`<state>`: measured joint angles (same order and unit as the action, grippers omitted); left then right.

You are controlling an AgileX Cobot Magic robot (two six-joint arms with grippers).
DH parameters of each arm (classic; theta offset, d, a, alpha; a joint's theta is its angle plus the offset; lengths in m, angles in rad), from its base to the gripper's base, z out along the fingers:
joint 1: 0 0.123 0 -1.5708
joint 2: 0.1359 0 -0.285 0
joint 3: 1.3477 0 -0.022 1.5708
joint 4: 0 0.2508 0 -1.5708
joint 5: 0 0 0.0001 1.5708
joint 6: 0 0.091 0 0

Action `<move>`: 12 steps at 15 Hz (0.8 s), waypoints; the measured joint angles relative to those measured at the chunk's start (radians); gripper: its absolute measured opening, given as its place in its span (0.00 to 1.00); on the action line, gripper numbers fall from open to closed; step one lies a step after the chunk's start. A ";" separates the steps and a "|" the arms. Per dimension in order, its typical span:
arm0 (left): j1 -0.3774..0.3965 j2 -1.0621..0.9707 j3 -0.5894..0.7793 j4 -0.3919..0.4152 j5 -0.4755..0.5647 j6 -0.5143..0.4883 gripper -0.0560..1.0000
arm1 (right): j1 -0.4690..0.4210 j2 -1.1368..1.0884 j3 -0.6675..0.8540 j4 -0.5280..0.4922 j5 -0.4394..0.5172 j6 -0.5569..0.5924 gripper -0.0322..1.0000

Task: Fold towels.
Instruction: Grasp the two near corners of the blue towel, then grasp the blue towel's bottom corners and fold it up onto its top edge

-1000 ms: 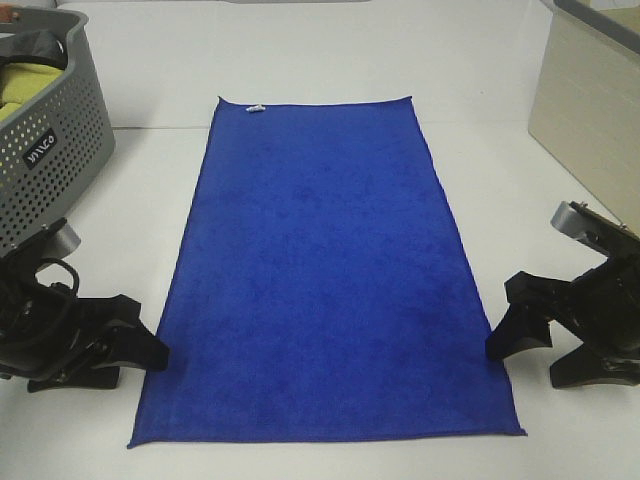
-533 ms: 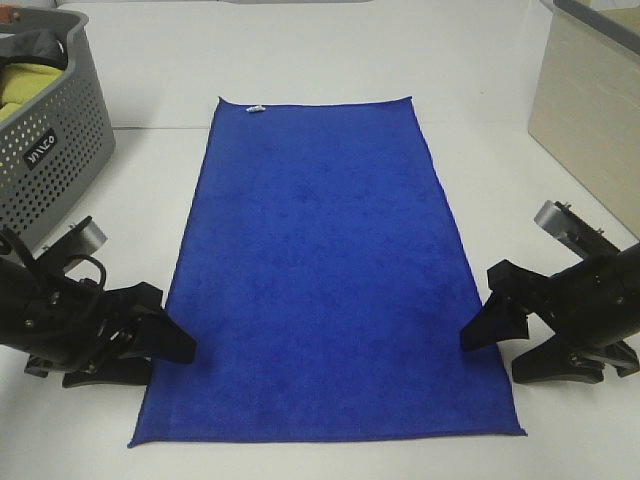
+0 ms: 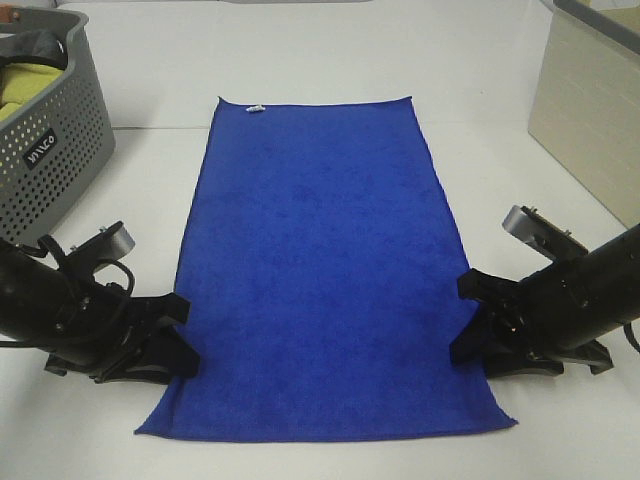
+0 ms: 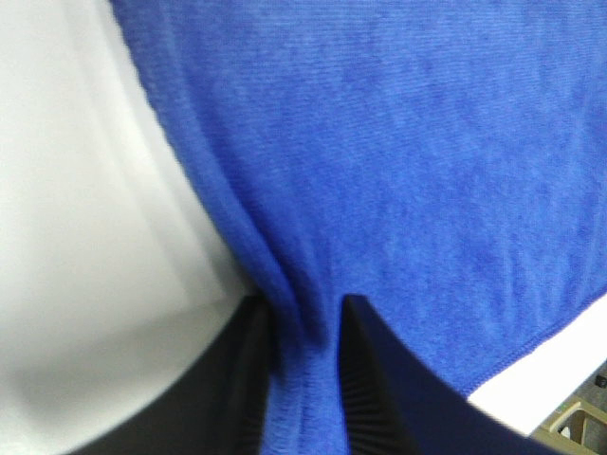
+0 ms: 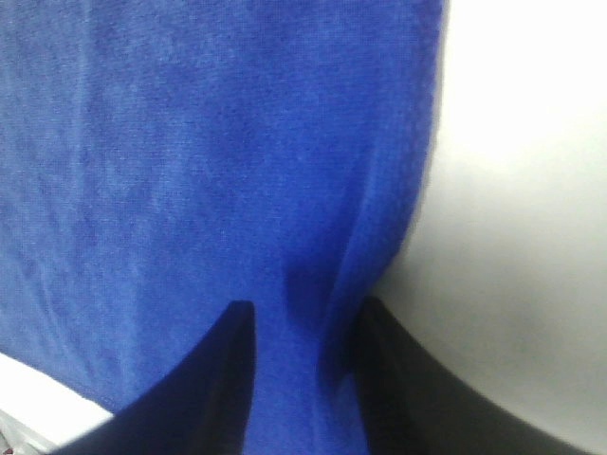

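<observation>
From the high camera, the blue towel (image 3: 320, 260) lies flat on the white worktop (image 3: 480, 90), its long sides running away from the near edge, with a small white tag (image 3: 255, 109) at its far left corner. The left gripper (image 3: 183, 338) sits low at the towel's left hem near the front, and the right gripper (image 3: 468, 322) sits at the right hem opposite. From here the black arms cover the jaws, so the hold itself is hard to see. At the far left a grey basket (image 3: 60, 160), cut off by the frame, holds a yellow-green cloth (image 3: 25, 85) and a dark cloth (image 3: 35, 45), both only partly visible. A beige panel (image 3: 585, 110) is cropped at the right.

The left wrist camera is blurred. The left gripper (image 4: 302, 313) has its jaws drawn close, a bunched ridge of the blue towel (image 4: 398, 161) pinched between the black fingers (image 4: 365, 379). Bare worktop (image 4: 76, 237) shows beside it.

The right wrist camera is also soft. The right gripper (image 5: 303, 318) has its jaws a little wider, closed on the hem of the blue towel (image 5: 190, 161), whose cloth fills the gap between the fingers (image 5: 223, 379). The worktop (image 5: 522, 190) lies just past the hem.
</observation>
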<state>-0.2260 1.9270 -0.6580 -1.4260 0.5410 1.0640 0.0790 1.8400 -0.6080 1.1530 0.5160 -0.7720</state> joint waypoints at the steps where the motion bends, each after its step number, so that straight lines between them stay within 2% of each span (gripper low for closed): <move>1: 0.000 0.000 0.000 0.002 -0.011 0.000 0.17 | 0.000 0.003 0.000 -0.002 -0.014 0.000 0.28; 2: 0.000 0.000 0.000 0.004 -0.022 0.000 0.09 | 0.000 0.006 0.000 -0.003 -0.026 0.000 0.19; 3: -0.002 0.000 0.000 0.004 -0.026 0.000 0.06 | 0.000 0.006 0.000 -0.007 -0.037 0.000 0.07; 4: -0.002 0.000 0.000 0.006 -0.026 0.000 0.05 | 0.000 0.006 0.000 -0.007 -0.037 0.001 0.03; 8: -0.002 -0.067 0.012 0.060 -0.021 -0.013 0.05 | 0.000 0.002 0.011 -0.008 -0.019 0.009 0.03; 12: -0.002 -0.161 0.111 0.074 -0.017 -0.025 0.05 | 0.000 -0.123 0.091 -0.032 -0.006 0.017 0.03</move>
<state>-0.2280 1.7660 -0.5470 -1.3520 0.5240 1.0390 0.0790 1.7170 -0.5170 1.1210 0.5100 -0.7550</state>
